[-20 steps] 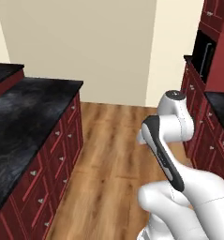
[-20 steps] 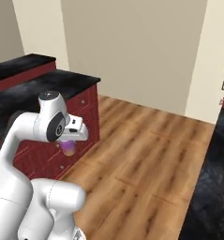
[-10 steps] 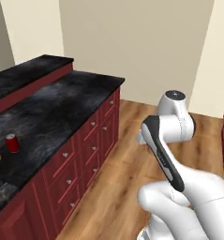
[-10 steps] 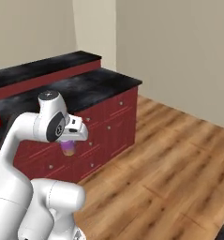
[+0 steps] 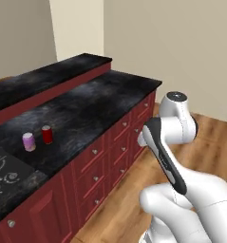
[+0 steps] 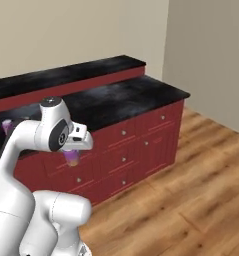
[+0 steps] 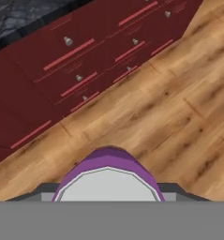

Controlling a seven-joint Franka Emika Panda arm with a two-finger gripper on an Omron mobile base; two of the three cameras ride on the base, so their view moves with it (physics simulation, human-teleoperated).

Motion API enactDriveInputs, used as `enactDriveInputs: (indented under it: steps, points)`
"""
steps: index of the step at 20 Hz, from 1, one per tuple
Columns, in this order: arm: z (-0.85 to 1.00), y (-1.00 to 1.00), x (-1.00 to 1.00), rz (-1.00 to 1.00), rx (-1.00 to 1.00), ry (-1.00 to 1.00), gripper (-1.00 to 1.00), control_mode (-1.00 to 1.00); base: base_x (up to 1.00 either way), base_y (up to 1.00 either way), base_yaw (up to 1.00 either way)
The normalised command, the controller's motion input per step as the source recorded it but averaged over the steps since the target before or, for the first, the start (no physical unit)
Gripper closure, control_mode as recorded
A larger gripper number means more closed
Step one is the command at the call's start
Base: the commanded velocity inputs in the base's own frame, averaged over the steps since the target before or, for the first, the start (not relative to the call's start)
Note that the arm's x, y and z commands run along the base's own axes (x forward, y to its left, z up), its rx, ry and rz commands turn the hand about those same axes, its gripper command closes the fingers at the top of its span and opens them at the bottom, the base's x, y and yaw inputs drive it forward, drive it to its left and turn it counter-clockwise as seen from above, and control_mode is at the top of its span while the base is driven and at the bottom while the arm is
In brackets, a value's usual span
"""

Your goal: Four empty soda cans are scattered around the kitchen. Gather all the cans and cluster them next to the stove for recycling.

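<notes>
Your gripper (image 6: 72, 150) is holding a purple can (image 6: 71, 158) tight above the floor. Carry it level to the two cans (image 5: 37, 138) beside the stove (image 5: 3, 172) and set it down gently.

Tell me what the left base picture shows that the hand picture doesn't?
The left base view alone shows two cans standing on the counter beside the stove: a purple can and a red can, close together but apart. It also shows the cream walls.

The hand view alone shows a third purple can held in the hand, seen from its silver top, over the floor.

Both show the dark red cabinets with small round knobs, the black counter and the wood floor.
</notes>
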Motion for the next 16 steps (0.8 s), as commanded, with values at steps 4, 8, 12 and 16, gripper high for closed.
enactDriveInputs:
  steps: [4,8,12,16]
  points:
    - [0.0,0.0,0.0,0.0,0.0,0.0,1.0,1.0,0.75,0.05,0.28]
    - [0.0,0.0,0.0,0.0,0.0,0.0,1.0,1.0,0.88,0.0,0.25]
    - [0.0,0.0,0.0,0.0,0.0,0.0,1.0,1.0,0.6,0.01,0.3]
    - [0.0,0.0,0.0,0.0,0.0,0.0,1.0,1.0,0.15,0.1,0.43]
